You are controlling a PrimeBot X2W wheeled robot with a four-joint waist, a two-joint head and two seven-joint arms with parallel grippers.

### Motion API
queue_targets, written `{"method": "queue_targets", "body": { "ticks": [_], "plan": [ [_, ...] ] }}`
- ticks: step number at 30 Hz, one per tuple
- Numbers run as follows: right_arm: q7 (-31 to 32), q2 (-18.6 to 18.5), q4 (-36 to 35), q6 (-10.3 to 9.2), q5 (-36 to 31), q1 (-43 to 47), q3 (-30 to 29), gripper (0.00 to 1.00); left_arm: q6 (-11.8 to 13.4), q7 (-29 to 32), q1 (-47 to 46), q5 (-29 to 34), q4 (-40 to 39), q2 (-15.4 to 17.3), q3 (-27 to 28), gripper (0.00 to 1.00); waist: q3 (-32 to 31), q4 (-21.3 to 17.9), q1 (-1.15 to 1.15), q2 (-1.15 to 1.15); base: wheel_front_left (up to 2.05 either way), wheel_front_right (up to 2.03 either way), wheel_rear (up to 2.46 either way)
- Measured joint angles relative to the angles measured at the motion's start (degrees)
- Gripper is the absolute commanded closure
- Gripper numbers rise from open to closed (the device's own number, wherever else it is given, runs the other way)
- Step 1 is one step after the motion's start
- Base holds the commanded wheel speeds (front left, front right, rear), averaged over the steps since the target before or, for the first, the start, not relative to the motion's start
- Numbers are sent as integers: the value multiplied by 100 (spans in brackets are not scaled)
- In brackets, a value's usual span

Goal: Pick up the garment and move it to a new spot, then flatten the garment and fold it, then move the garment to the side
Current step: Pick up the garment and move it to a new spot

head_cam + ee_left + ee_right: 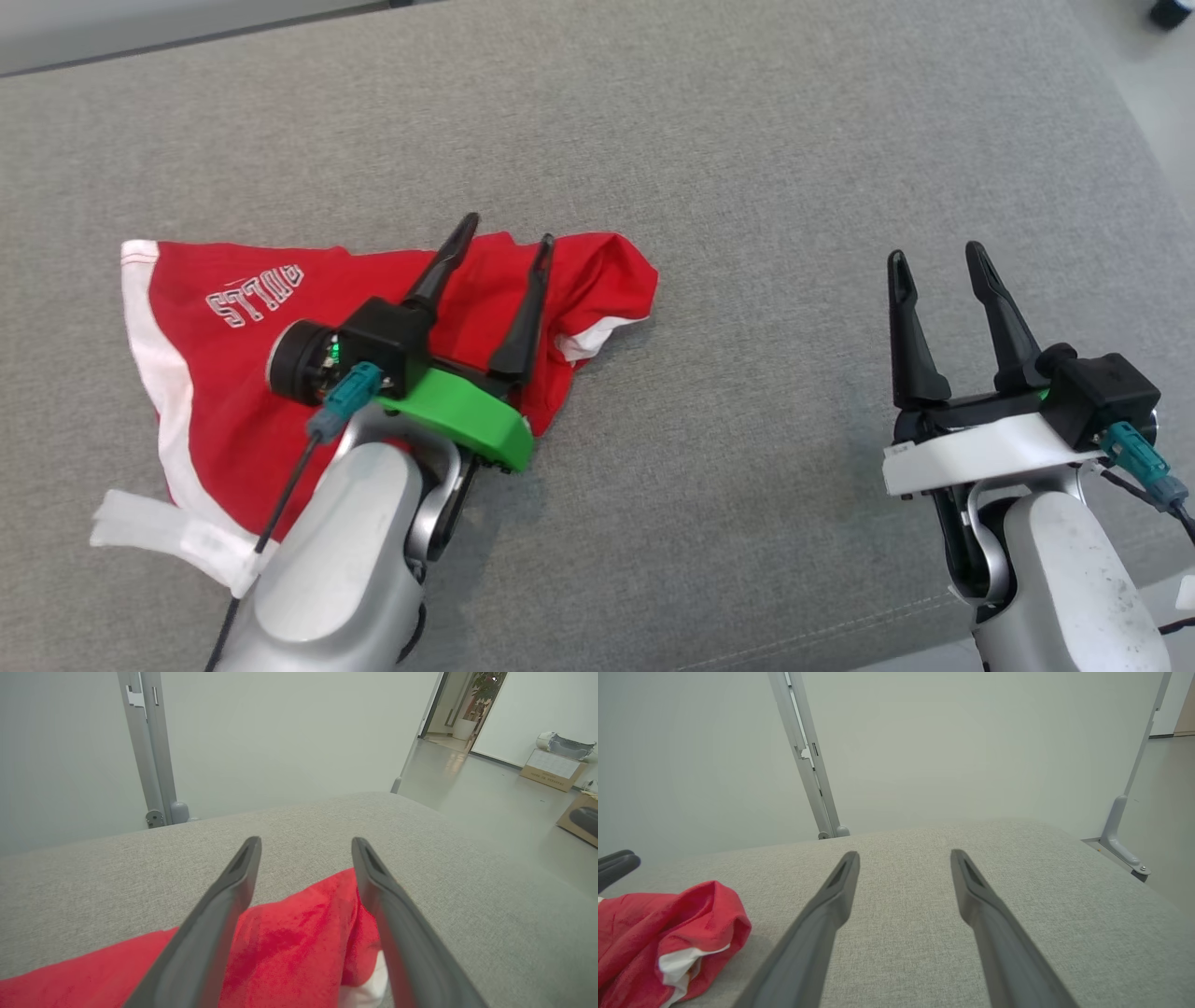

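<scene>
At the left claw (509,231): wide open, gripping nothing, with fingers (443,266) pointing up and away over the bunched right end of the garment (224,373). Not touching the cloth but above it. From the left wrist, red fabric between and beneath both fingers, with a bit of white trim by the right one.

At the right claw (935,254): wide open too, empty, above bare surface (747,168), well apart from the garment and to its right.

As for the garment: red with white edging, lying crumpled in a rough triangle on the left half of the grey surface. White lettering upside down near its far left corner, and a white tag on the left arm's cable over the near left corner. Rumpled into a fold at the right end, with white lining showing there.

Beyond the far edge of the surface: a pale wall and a grey post (808,760). Off to the right in the left wrist view: floor, cardboard boxes (551,767), and a doorway with a plant (486,686).
</scene>
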Motion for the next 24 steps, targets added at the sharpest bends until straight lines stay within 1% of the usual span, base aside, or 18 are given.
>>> {"method": "queue_targets", "body": {
  "ticks": [7,13,16,21,24],
  "plan": [
    [114,2,21,0,-130,108,-80,0,378,-93,413,-211,-332,457,631,0,-333,394,0,0,0,0,0],
    [226,2,32,0,-218,240,-134,0,622,-146,872,-423,-622,873,1179,0,-613,668,0,0,0,0,0],
    [253,1,40,0,-234,292,-145,0,725,-168,1121,-499,-832,1016,1425,0,-739,773,0,0,0,0,0],
    [337,2,44,0,-274,432,-122,0,788,-211,1593,-572,-1230,1173,1668,0,-954,893,0,0,0,0,0],
    [379,-3,30,0,-274,517,-103,0,801,-216,1858,-566,-1459,1209,1649,0,-1079,938,0,0,0,0,0]
  ]
}}
